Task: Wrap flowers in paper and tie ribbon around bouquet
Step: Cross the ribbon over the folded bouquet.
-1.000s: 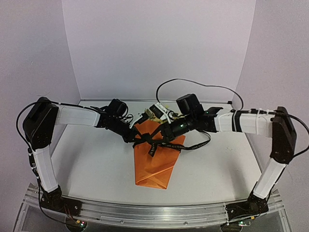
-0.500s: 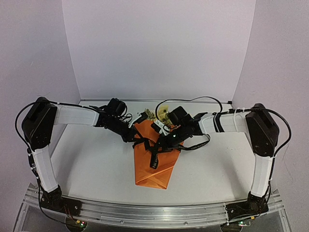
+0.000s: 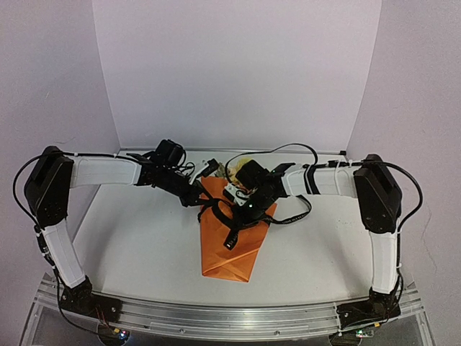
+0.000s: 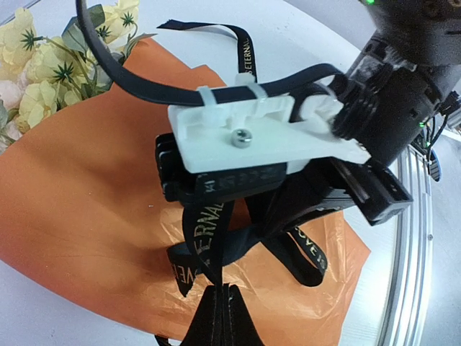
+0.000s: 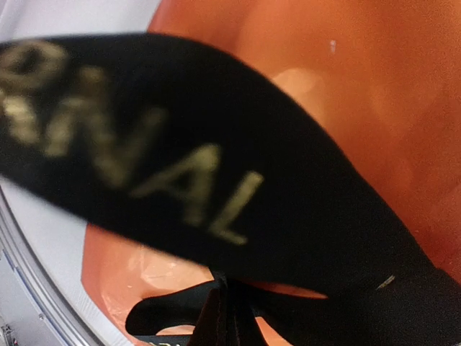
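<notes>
From above, the bouquet (image 3: 230, 252) lies mid-table (image 3: 130, 245), blossoms toward 12 o'clock and its point toward 6. The left claw (image 3: 199, 202) reaches in from 9 o'clock and the right claw (image 3: 241, 210) from 3. Both meet over the ribbon (image 3: 294, 216), whose slack loop trails toward 3.

In the left wrist view, the left claw sits at 6 o'clock, pinched fully shut on a ribbon strand. The flowers (image 4: 36, 65) are at 10 and the paper (image 4: 79, 194) lies beneath.

In the right wrist view, the right claw's tips at 6 o'clock are likewise closed, apparently on ribbon. Another length hangs blurred across the lens.

Risks: that draped length could snag the right wrist. Uneven pulls could drag the light cone, crease the paper, or slip the band toward the narrow end.
</notes>
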### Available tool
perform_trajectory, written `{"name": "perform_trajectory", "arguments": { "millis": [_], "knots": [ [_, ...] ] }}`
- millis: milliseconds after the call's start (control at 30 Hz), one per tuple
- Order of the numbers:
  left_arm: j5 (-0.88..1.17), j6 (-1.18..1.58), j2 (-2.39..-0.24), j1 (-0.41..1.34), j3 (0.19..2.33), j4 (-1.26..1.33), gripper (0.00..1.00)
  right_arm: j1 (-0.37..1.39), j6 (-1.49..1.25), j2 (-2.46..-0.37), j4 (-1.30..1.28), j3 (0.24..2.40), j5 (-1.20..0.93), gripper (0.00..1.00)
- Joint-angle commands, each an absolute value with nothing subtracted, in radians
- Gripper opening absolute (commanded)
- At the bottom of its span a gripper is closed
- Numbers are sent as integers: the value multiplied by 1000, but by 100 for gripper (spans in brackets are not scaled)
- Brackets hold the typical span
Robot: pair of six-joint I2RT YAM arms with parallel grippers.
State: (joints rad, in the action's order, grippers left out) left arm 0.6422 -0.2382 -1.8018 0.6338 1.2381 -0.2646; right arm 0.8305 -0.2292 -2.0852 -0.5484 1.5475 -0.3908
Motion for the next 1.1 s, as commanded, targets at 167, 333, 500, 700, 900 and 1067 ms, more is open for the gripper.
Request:
{"name": "perform_trajectory", "arguments": {
  "millis": [167,333,500,700,900,1067],
  "knots": [
    [715,-248,-1750,632,1258,-296,0,824,-279,-2143,-566,1680,-132,0],
    [737,-239,-1764,632,1255,-321,1,824,-340,-2185,-577,1747,-28,0],
    [719,-222,-1815,633,1242,-325,11,825,-341,-2195,-570,1755,-82,0],
    [586,-107,-1771,632,1186,-157,47,843,-298,-2137,-511,1671,-125,9],
    [566,-9,-1711,629,1151,-36,58,863,-255,-2085,-473,1609,-133,31],
    [650,-25,-1778,629,1192,-108,41,866,-253,-2041,-439,1569,-131,41]
  ]
}}
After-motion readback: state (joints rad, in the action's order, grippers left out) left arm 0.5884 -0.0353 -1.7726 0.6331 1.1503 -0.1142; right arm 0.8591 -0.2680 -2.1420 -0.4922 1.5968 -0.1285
